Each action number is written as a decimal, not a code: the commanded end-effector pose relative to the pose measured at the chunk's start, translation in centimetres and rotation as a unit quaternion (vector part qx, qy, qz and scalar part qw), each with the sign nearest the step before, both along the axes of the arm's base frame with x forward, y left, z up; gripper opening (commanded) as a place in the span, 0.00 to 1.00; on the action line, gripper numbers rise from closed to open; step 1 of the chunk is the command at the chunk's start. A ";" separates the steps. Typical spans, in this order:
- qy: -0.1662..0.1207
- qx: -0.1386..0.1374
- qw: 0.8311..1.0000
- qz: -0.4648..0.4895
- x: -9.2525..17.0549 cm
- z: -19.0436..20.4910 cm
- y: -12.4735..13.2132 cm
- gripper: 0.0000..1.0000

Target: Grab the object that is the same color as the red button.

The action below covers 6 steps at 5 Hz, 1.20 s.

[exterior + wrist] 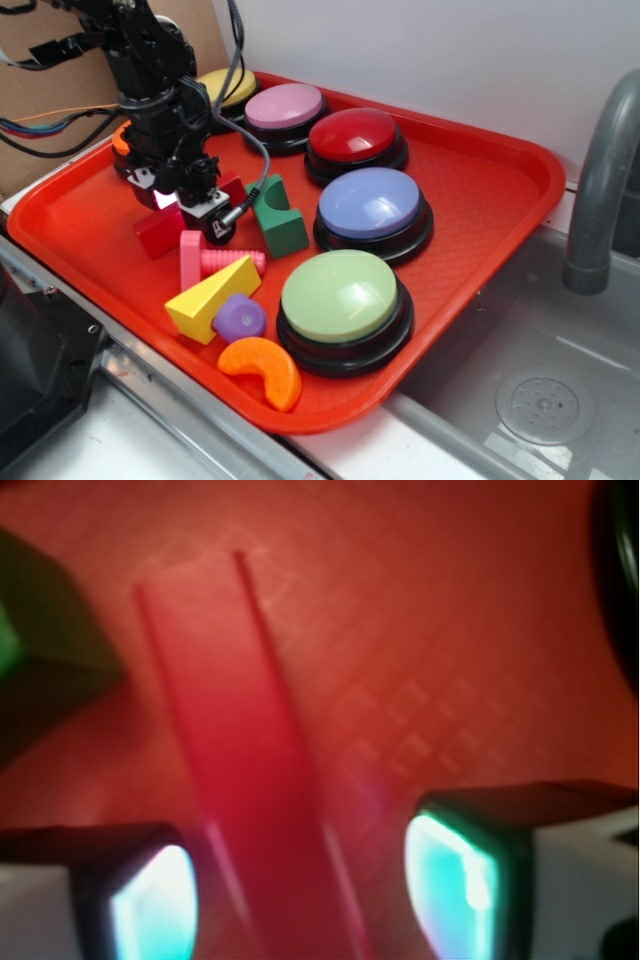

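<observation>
Jaws stand apart, one on each side of the red block, and in the wrist view there is a small gap between each pad and the block, so they are not squeezing it. The gripper is low over the left part of the tray. The block lies flat on the tray floor under it, with one end sticking out to the near left. The pads do not touch the block.

Close around the block are other toys. A green block with a round notch stands just to the right of the gripper. A pink bolt lies just near of it. Nearer still are a yellow wedge, a small purple piece and an orange curved piece. The green block and the pink bolt crowd the gripper, but nothing lies on top of the red block.

The tray also holds big round buttons. The red button sits at the far side, well apart from the block. A pink button is to its left, and a yellow button is farther left, partly behind the arm. A blue button is in the middle right, and a green button is near. An orange bit peeks out behind the arm on the left.

The tray rests on the surface beside a sink with a gray faucet.
</observation>
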State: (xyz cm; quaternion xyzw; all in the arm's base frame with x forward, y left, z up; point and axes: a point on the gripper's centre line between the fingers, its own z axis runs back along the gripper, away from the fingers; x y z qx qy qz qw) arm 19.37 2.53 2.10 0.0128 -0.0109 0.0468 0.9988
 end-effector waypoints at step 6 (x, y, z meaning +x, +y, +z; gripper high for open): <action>-0.080 0.022 0.996 0.016 1.0 17.2 2.2 0.00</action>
